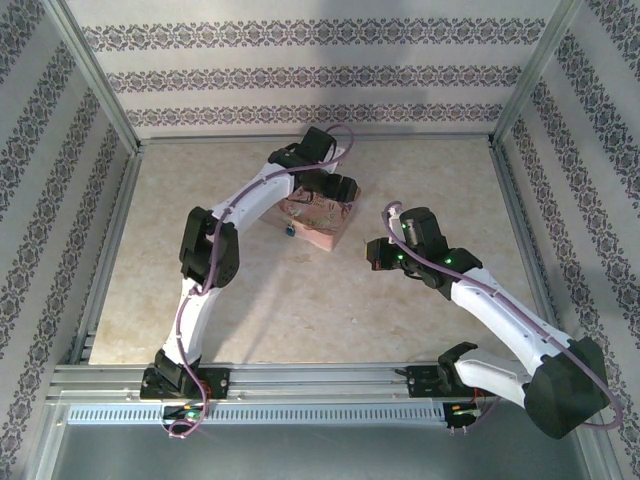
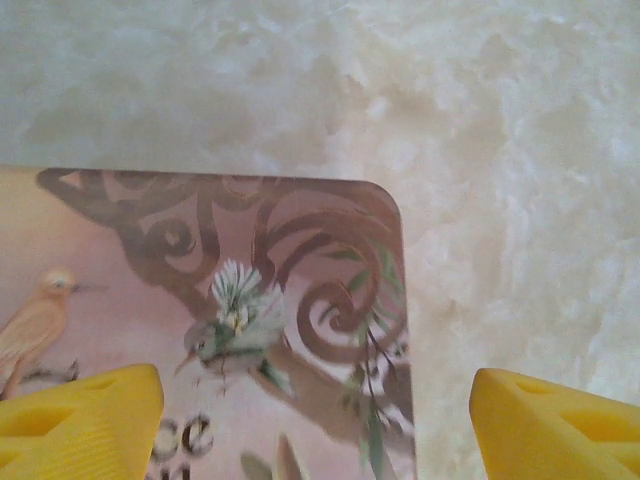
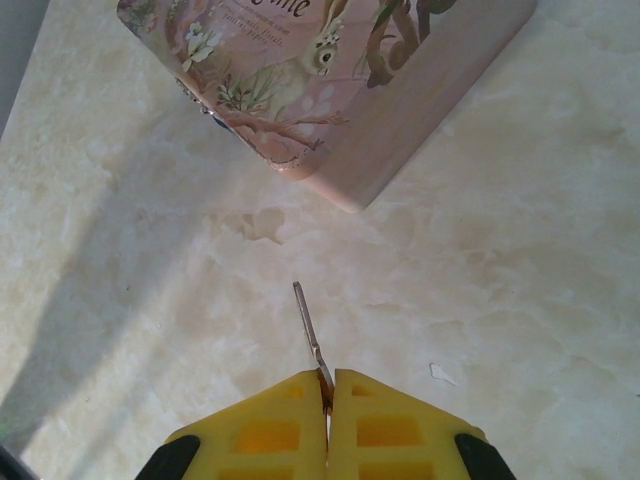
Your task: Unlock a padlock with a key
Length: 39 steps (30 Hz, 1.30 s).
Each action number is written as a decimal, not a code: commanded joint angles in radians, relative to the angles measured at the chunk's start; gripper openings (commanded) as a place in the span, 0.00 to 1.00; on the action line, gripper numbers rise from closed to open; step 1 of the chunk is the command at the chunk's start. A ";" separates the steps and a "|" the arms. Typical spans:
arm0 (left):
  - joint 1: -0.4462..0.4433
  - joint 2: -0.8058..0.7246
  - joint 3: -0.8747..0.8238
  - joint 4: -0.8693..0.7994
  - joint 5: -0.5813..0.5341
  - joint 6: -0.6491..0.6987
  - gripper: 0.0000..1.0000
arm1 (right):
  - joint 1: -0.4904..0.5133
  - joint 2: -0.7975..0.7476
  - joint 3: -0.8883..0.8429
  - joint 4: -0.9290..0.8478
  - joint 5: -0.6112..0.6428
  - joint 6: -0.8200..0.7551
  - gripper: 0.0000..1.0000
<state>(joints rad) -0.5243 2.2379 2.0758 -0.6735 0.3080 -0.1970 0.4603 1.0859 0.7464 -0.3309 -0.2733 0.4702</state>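
Top external view, starting at the near edge of the desk [image 1: 300,320]: we see the right arm [image 1: 505,318] reaching in from the right. Its right hand [image 1: 374,250] hangs near the right side of the pink tin [image 1: 325,225], apart from it. From the right wrist we see the right hand [image 3: 328,385] pinched tight. Its yellow fingers [image 3: 270,430] press together on the key [image 3: 308,325], whose thin silvery blade sticks out ahead toward the tin (only the blade shows; the part inside the grip is hidden). The blade's tip stops short of the tin's nearest corner, over bare desk.

Farther in, the padlock [image 1: 290,229] hangs against the tin's near side, toward its left end, a small blue-teal spot. The left arm [image 1: 205,250] arches over from the left, and its left hand [image 1: 335,192] sits above the far part of the tin.

From the left wrist we see the left hand [image 2: 315,425] spread wide with nothing between its fingers. One finger is over the lid, which is painted with birds and curling branches. The other is over the bare desk past the tin's rounded corner. The finger over the desk does not touch it, but we cannot tell whether the other touches the lid below it.
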 commanded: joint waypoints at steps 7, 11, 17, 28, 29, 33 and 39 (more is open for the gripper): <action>0.058 -0.482 -0.457 0.233 -0.010 0.011 0.81 | 0.024 0.072 0.016 0.075 -0.046 0.021 0.00; 0.093 -0.664 -0.696 0.370 -0.046 -0.011 0.83 | 0.041 0.113 0.036 0.090 -0.053 0.022 0.00; 0.134 -0.916 -1.089 0.647 -0.144 -0.066 0.96 | 0.069 0.193 0.082 0.127 -0.071 0.033 0.00; 0.156 -1.175 -1.488 0.815 -0.239 -0.077 0.99 | 0.095 0.417 0.241 0.231 -0.162 0.079 0.00; 0.157 -1.183 -1.510 0.833 -0.242 -0.080 0.99 | 0.097 0.435 0.255 0.238 -0.166 0.086 0.00; 0.162 -1.194 -1.586 0.907 -0.260 -0.093 0.99 | 0.098 0.511 0.316 0.257 -0.167 0.105 0.00; 0.169 -1.145 -1.575 0.880 -0.217 -0.085 0.99 | 0.091 0.601 0.376 0.257 -0.170 0.125 0.00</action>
<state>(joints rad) -0.3737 1.0763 0.4862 0.1612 0.0776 -0.2710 0.5480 1.6596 1.0893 -0.0921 -0.4290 0.5716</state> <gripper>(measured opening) 0.992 0.051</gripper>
